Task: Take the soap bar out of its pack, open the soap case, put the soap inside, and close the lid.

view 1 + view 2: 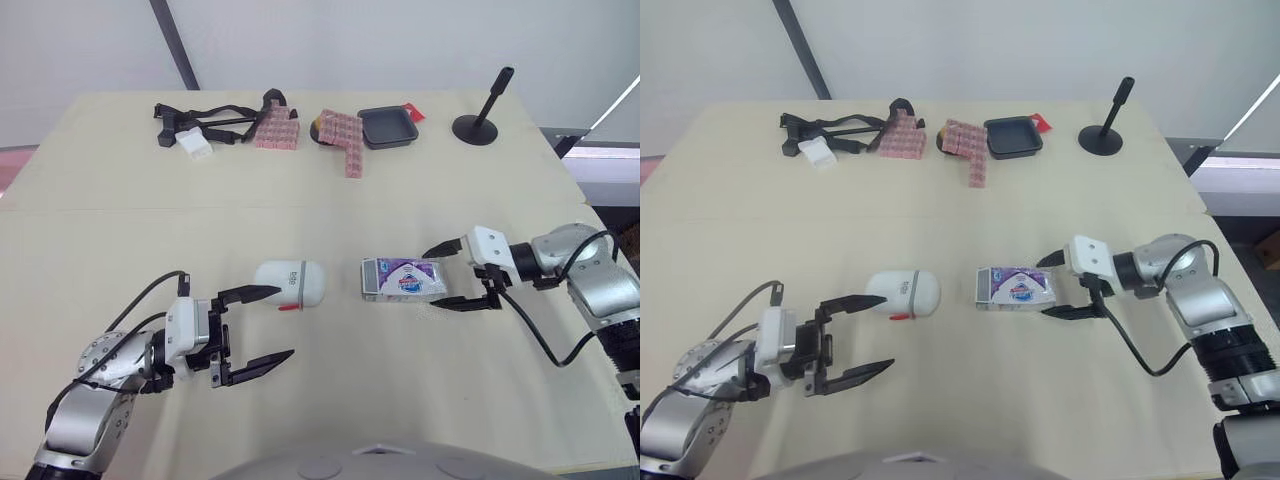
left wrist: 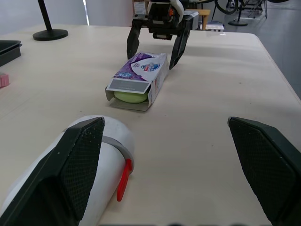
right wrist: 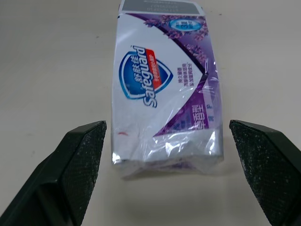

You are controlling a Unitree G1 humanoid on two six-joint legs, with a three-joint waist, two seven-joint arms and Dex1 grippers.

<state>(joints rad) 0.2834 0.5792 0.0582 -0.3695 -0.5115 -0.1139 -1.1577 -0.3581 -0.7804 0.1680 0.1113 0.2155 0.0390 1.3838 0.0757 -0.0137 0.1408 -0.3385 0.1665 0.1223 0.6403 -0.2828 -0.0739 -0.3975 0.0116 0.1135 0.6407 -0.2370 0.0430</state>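
- The pack (image 1: pixel 403 278) lay flat mid-bench, with the case (image 1: pixel 291 284) just beside its open end, lid shut.
- The right pincer (image 1: pixel 430 278) stood wide and empty, one finger on each side of the pack's crumpled sealed end. Whether either finger touched it, I could not tell.
- The left pincer (image 1: pixel 282 322) was also wide and empty. One finger sat close against the case and the other hung over the bare bench (image 1: pixel 330 410).
- Risk: closing on the crumpled end would probably crush thin card and film instead of gripping firmly, and the pack could skid along the smooth bench.
- Risk: the flap end faced the case, so a tilt or push from the right could send the soap (image 2: pixel 129 97) sliding out uncontrolled and knock the case.
- Risk: the case is rounded, and a nudge from the left finger could roll or spin it, turning the red latch (image 2: pixel 122 181) out of reach.
- Hidden: only a green sliver of soap showed at the pack's mouth, so how tightly it sat was unclear.
- Hidden: the left finger covered part of the case, and I could not make out its hinge or most of its lid seam.
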